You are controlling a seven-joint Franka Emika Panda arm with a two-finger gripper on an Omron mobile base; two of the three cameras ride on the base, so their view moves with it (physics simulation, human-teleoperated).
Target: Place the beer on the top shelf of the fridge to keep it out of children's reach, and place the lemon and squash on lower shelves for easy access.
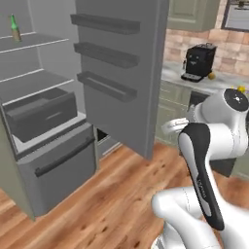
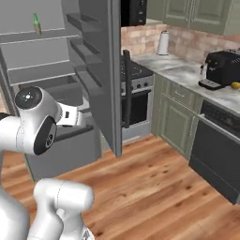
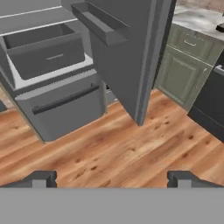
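Left base view, arm: the white arm (image 1: 204, 160) is folded close above the base, its dark-striped link sloping down to the right and a round joint cap at the upper right.
Left base view, fridge: the fridge (image 1: 48, 160) stands open, its door (image 1: 121, 73) swung out toward the camera with three bins on its inner face.
Left base view, beer: the beer (image 1: 15, 29) stands upright on the top shelf (image 1: 34, 44), near the left side.
Left base view, lower shelves: one lower shelf (image 1: 36, 82) lies below it, above the dark drawer (image 1: 41, 114), which is pulled partly out.
Left base view, counter: a black coffee machine (image 1: 199, 62) sits on the counter (image 1: 214, 82), with a small yellow thing (image 1: 212, 76) just beside its base, probably the lemon, though it is too small to be sure.

Right base view, arm: the arm's round joint and stubby wrist link point toward the fridge from the left edge.
Right base view, beer: it stands on the top shelf, high in the open fridge.
Right base view, counter: a yellow thing (image 2: 235, 85) lies beside the coffee machine; a stove (image 2: 136, 75) stands beyond the door.

Hand view, gripper: the gripper (image 3: 113, 179) is spread wide, its two dark tips far apart with nothing between them, hanging over the wooden floor (image 3: 122, 148).
Hand view, pose: the hand looks down and forward at the drawer, the freezer front with its bar handle (image 3: 65, 100) and the door's edge.
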